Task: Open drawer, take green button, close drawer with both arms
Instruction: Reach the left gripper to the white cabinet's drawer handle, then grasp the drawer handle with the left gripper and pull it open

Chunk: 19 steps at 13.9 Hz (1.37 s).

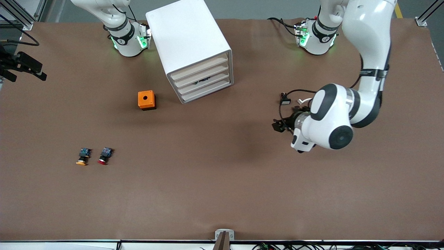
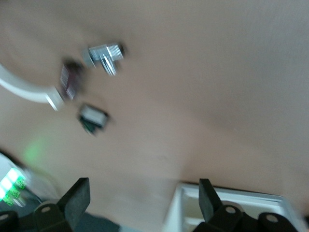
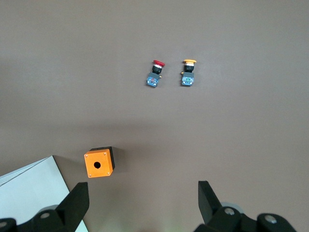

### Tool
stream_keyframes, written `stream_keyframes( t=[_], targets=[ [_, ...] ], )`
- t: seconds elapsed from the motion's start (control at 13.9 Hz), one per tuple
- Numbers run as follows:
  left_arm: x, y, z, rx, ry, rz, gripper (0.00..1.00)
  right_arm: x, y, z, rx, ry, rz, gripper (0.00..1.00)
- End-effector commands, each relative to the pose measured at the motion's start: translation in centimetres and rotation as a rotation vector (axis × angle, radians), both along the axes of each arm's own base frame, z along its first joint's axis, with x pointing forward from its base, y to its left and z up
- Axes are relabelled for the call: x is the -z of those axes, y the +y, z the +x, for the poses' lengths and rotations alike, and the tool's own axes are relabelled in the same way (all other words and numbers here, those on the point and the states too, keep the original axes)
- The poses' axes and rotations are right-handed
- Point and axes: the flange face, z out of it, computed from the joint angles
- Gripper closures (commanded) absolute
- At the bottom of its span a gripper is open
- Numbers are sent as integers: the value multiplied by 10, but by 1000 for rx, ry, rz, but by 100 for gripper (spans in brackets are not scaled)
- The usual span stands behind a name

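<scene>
The white cabinet (image 1: pixel 187 41) stands between the two arm bases. Its four cream drawer fronts (image 1: pixel 204 85) are all pushed in. The button is hidden; only a small dark shape shows in the slit above the third drawer from the top. My left gripper (image 1: pixel 277 125) hangs open and empty over bare table, toward the left arm's end from the cabinet. In the left wrist view, the left gripper (image 2: pixel 143 200) has a corner of the cabinet (image 2: pixel 231 205) past one fingertip. My right gripper (image 3: pixel 143 200) is open and empty, high over the table, at the left edge of the front view.
An orange box with a round hole (image 1: pixel 146 100) sits beside the cabinet, toward the right arm's end. Nearer the camera lie a yellow-capped button (image 1: pixel 83 157) and a red-capped button (image 1: pixel 105 156). My right gripper (image 1: pixel 20 64) juts in at the table's edge.
</scene>
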Motion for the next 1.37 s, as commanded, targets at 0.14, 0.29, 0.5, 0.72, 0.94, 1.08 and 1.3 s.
stream_keyframes(
  t=[0.14,0.29,0.5,0.72,0.94,1.08,1.3],
  targets=[
    [36,-67,-14,-289,222,121,0,-5,1,-6,10,-6,14,0],
    [59,-92,-25,-415,335,202,0,-5,1,-6,10,-4,15,0],
    [85,-121,-44,-596,520,332,0,-5,1,-6,8,-4,13,0],
    [118,-147,-67,-727,690,501,0,-6,4,-6,2,-5,12,0],
    [140,-172,-93,-762,818,601,2,-4,4,-5,2,-2,12,0],
    [156,-182,-107,-780,887,661,14,-4,4,-5,1,-2,12,0],
    [176,-190,-123,-772,928,709,26,-3,2,-5,4,4,5,0]
  ],
)
